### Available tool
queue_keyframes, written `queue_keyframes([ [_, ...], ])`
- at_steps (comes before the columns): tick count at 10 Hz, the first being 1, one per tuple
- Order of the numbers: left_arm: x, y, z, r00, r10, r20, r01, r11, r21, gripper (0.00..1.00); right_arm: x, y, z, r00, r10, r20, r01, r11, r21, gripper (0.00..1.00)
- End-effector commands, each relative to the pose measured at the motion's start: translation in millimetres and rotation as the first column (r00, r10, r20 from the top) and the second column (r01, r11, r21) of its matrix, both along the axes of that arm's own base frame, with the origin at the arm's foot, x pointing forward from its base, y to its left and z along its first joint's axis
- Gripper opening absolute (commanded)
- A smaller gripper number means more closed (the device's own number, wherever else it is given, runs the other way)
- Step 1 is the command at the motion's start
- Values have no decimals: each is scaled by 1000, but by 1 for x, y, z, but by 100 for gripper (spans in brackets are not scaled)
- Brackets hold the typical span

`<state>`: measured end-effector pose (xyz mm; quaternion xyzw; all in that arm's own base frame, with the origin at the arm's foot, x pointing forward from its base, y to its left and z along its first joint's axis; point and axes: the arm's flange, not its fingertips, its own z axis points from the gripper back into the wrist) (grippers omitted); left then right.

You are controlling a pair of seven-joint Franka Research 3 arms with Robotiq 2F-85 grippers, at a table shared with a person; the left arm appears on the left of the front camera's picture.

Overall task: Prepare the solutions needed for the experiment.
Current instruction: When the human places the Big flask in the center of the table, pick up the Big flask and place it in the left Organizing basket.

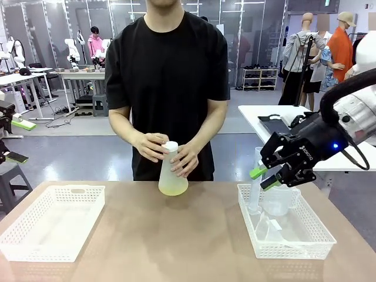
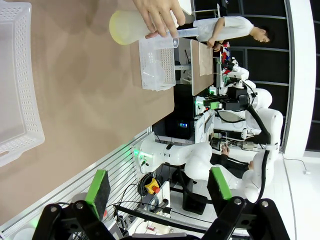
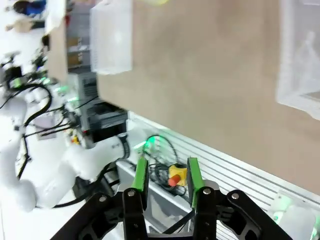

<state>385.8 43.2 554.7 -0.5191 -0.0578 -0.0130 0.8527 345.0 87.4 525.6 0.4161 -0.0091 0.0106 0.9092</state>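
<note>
Pale yellow liquid (image 1: 173, 189) in the person's upright frosted conical flask (image 1: 171, 167) — left of right pincer (image 1: 264, 177), narrowly parted, empty; left pincer (image 2: 159, 185) wide open.

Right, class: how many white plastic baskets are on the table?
2. The left basket lies at the robot's left end of the table; the right basket lies at its right end, holding clear labware.

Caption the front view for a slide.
Person steadies a flask of pale yellow liquid while the right pincer hovers over the right basket.
</note>
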Motion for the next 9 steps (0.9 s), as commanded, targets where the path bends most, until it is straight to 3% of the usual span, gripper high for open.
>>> queue_keyframes([
  [1,0,1,4,1000,-3,-20,4,1000,7,100,1,-9,-8,1000,16,-14,-14,988,157,41],
  [6,0,1,4,1000,-3,-20,4,1000,7,100,10,-17,-22,995,-75,-65,96,901,423,41],
  [9,0,1,4,1000,-3,-20,4,1000,7,100,13,-22,-23,994,-82,-78,109,877,468,41],
])
